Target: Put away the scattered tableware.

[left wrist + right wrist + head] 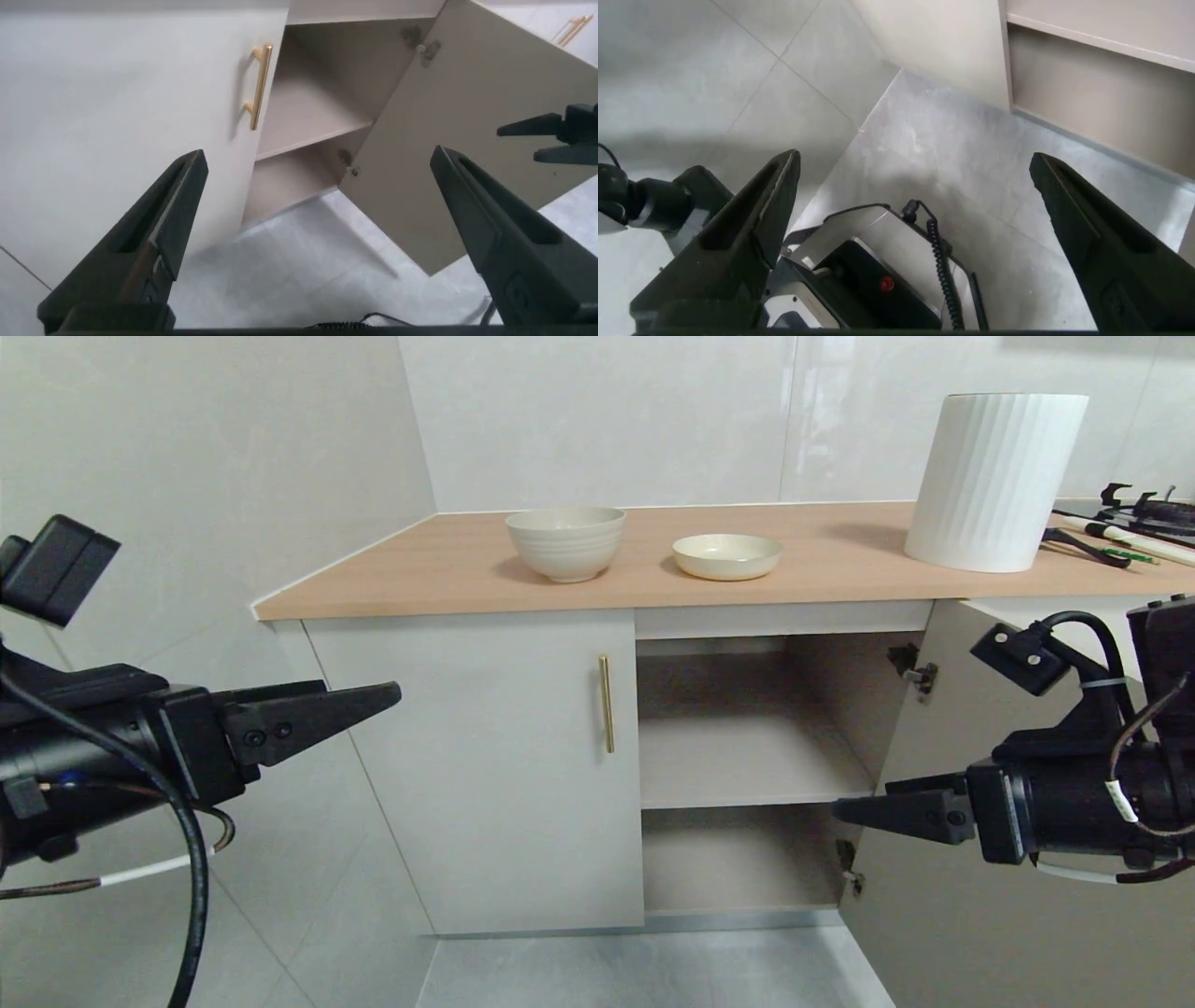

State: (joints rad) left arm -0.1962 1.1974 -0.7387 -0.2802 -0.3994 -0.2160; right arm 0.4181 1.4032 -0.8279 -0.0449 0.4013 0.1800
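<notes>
The left gripper (pixel 318 154) and the right gripper (pixel 915 157) hang before the cabinet (pixel 747 728), each with jaws spread wide and gripping nothing. The cabinet's right door (pixel 934 896) stands open. On the countertop (pixel 840 560) above, a deep bowl (pixel 566 541) sits toward the left end, its inside hidden, and a shallow dish (pixel 726 556) sits beside it, nearer the middle.

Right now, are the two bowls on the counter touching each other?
Apart. The head view shows a strip of bare counter between the deep bowl and the shallow bowl.
</notes>
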